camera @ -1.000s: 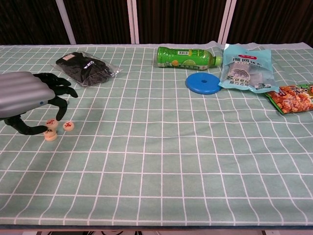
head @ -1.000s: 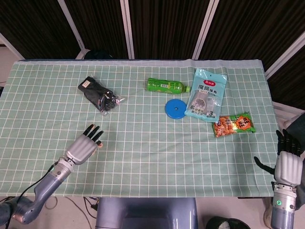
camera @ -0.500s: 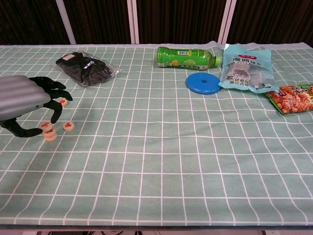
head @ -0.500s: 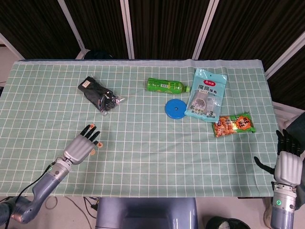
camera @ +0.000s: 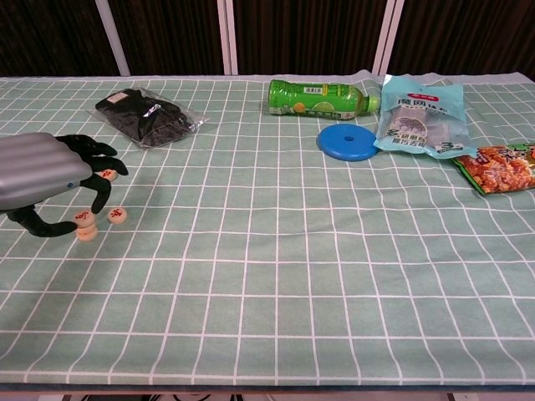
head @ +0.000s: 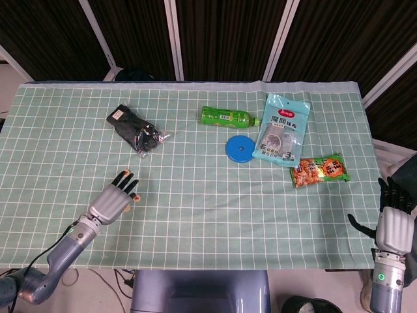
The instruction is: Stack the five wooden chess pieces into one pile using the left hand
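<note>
In the chest view, a short pile of round wooden chess pieces (camera: 85, 226) stands on the green checked cloth at the left. One loose piece (camera: 118, 215) lies just right of the pile. Another loose piece (camera: 108, 174) lies farther back, under the fingertips. My left hand (camera: 50, 180) arches over the pile with fingers curled and apart; its thumb tip sits right beside the pile, and nothing is lifted. The head view shows the same left hand (head: 112, 202) covering most pieces. My right hand (head: 394, 228) hovers at the table's right edge, fingers spread, holding nothing.
A black packet (camera: 146, 115) lies behind the left hand. A green bottle (camera: 318, 98) lies on its side, with a blue disc (camera: 348, 142), a pale blue pouch (camera: 420, 117) and an orange snack bag (camera: 500, 167) at the back right.
My left hand drew back to the left, uncovering the rear loose piece, then edged forward again to the pile. The pile's top piece shifted; the other loose piece stays put. The right hand is still.
</note>
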